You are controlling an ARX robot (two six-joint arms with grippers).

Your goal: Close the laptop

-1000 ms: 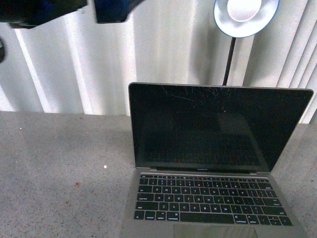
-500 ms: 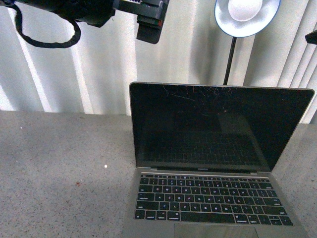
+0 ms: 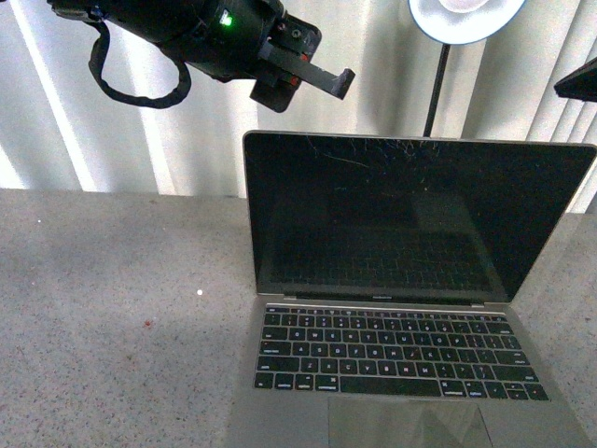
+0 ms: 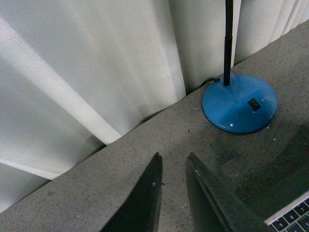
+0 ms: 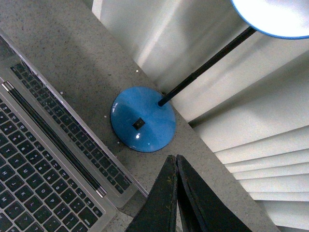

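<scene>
The laptop (image 3: 420, 215) stands open on the grey counter, its scratched black screen upright and facing me, with black keys (image 3: 392, 350) and the trackpad in front. My left gripper (image 3: 312, 86) is open and empty, in the air just above and slightly right of the lid's top left corner. In the left wrist view its fingers (image 4: 153, 180) are spread over bare counter, with a corner of the laptop (image 4: 295, 220) at the edge. My right gripper (image 5: 175, 158) is shut and empty, above the counter behind the laptop (image 5: 43, 145), and shows as a dark tip (image 3: 578, 82) at the far right.
A blue desk lamp stands behind the laptop: its head (image 3: 465, 14) is above the lid, its pole (image 3: 437, 93) runs down behind it, and its round base (image 4: 240, 102) (image 5: 143, 119) is on the counter. White curtains (image 3: 140, 140) hang close behind. Grey counter (image 3: 112, 308) stretches left of the laptop.
My left arm has come down from the top edge and right, toward the lid's top left corner. The right gripper's tip has come into view at the right edge. The laptop is still open.
</scene>
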